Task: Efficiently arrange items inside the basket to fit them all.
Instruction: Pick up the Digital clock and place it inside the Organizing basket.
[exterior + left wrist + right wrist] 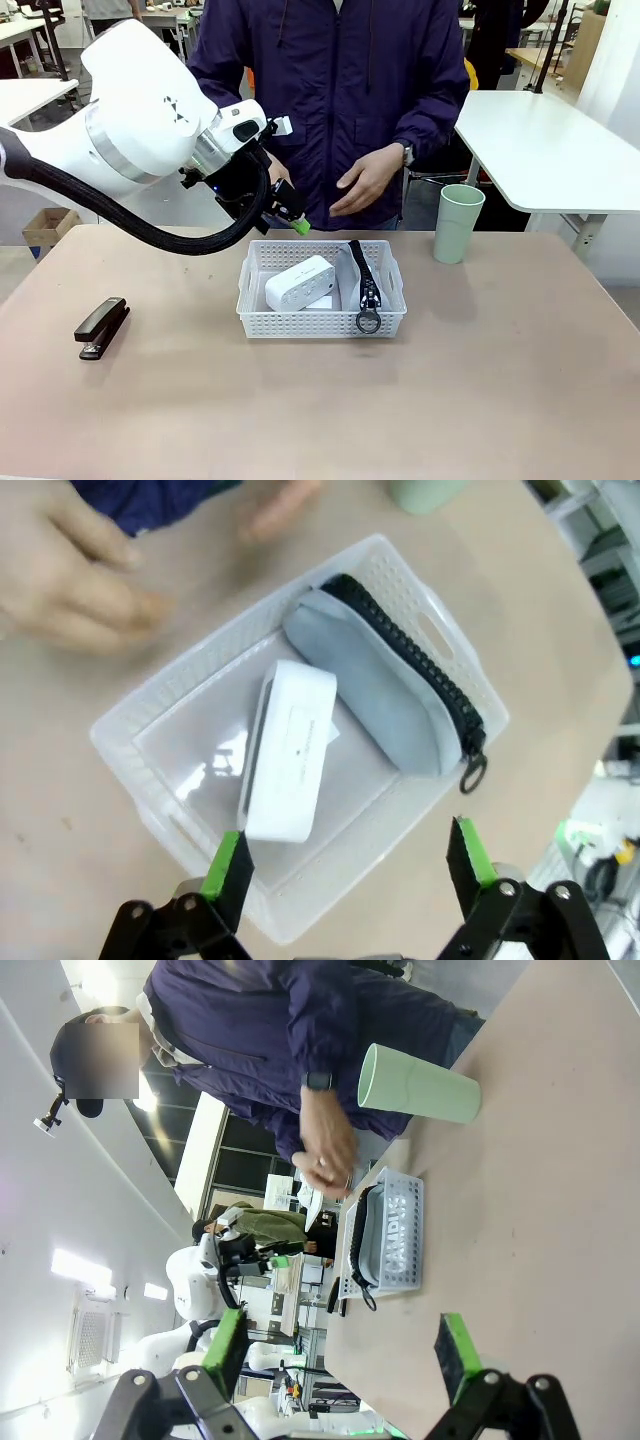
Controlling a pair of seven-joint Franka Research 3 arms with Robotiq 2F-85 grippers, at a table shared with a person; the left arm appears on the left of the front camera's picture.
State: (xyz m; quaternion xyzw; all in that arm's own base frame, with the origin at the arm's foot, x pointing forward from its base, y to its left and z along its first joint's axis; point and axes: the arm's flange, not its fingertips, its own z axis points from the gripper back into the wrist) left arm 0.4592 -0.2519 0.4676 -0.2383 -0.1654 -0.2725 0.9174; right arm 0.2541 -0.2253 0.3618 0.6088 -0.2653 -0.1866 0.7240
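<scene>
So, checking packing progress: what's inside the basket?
A white box and a grey pouch lie side by side in the basket. Anything under them is hidden.

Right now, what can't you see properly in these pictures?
Left wrist view: pale green cup cut off by the top edge.
Left wrist view: person's hand blurred by movement.
Left wrist view: white box print too small to read.
Front view: grey pouch partly hidden behind the basket wall.
</scene>
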